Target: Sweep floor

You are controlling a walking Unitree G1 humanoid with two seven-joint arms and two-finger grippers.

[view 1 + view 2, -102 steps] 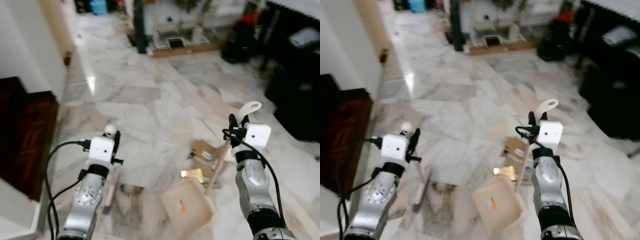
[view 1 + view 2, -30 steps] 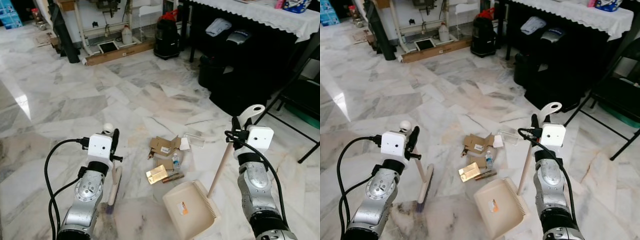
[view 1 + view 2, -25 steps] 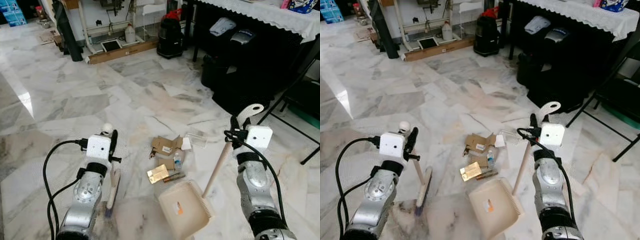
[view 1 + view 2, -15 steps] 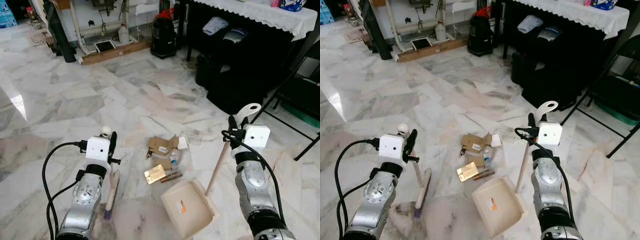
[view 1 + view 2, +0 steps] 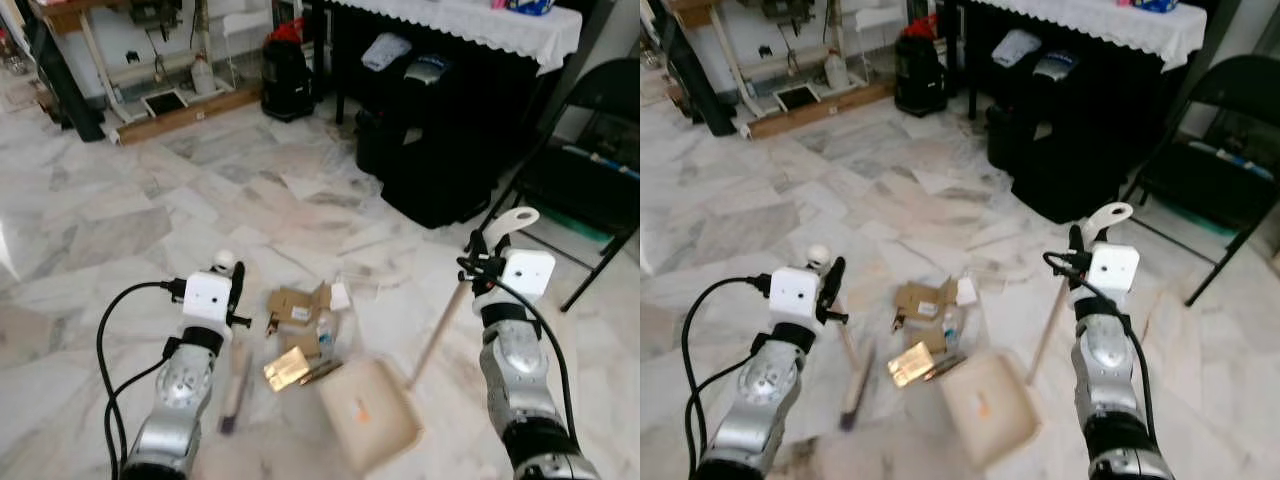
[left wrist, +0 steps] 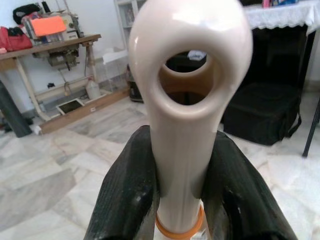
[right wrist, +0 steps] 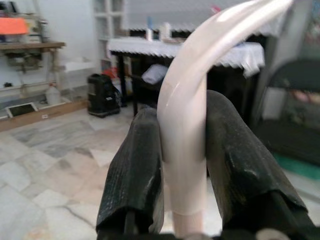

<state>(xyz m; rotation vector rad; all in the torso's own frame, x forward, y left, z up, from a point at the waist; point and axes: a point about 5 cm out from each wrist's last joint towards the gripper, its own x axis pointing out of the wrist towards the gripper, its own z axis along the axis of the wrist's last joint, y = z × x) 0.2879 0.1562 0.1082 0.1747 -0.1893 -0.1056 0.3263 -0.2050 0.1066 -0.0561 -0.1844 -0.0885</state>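
Note:
My left gripper point(image 5: 234, 287) is shut on the beige handle of a broom point(image 5: 238, 372), whose head rests on the marble floor at my left. The left wrist view has the handle's looped end point(image 6: 189, 75) between the black fingers point(image 6: 127, 200). My right gripper point(image 5: 477, 264) is shut on the long wooden handle point(image 5: 438, 325) of a beige dustpan point(image 5: 370, 414); its curved grip point(image 7: 186, 115) sits between the fingers. Between broom and pan lies litter: cardboard pieces point(image 5: 290, 304), a gold box point(image 5: 285, 369) and a small bottle point(image 5: 325, 325).
A black table with a white lace cloth point(image 5: 450, 18) stands at the back right, with black bags point(image 5: 425, 150) under it. A black folding chair point(image 5: 585, 165) is at the far right. A dark vacuum point(image 5: 283, 62) and a workbench point(image 5: 150, 55) stand at the back.
The whole view has swung to the right, so the camera has moved. Both grippers keep their hold, and broom, dustpan and litter lie much as before.

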